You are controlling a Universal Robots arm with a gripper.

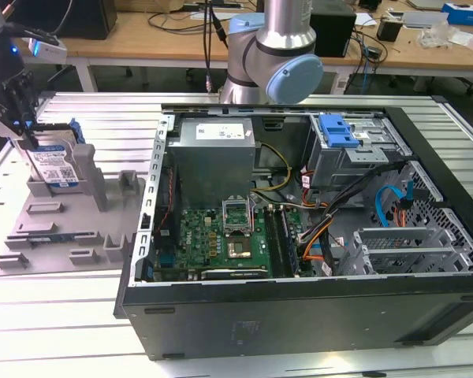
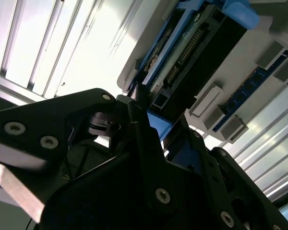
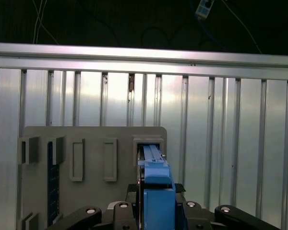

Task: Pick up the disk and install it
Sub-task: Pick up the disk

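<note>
The disk (image 1: pixel 54 167), a silver drive with a white-and-blue label and a blue frame, stands on edge in a slot of the grey fixture (image 1: pixel 63 236) at the exterior view's left. My gripper (image 1: pixel 27 138) comes down on its upper corner and is shut on the disk. In the first wrist view the blue frame of the disk (image 3: pixel 152 155) runs from the fixture slot up between the black fingers (image 3: pixel 134 191). In the second wrist view the disk (image 2: pixel 192 52) shows its connector edge just beyond the gripper (image 2: pixel 151 120).
An open computer case (image 1: pixel 449 213) lies at the exterior view's right, holding a motherboard (image 1: pixel 221 236), a grey power supply box (image 1: pixel 217 150), cables and a drive bay with a blue latch (image 1: pixel 339 130). The arm's base (image 1: pixel 268 55) stands behind it. The slatted metal table (image 1: pixel 55 315) surrounds both.
</note>
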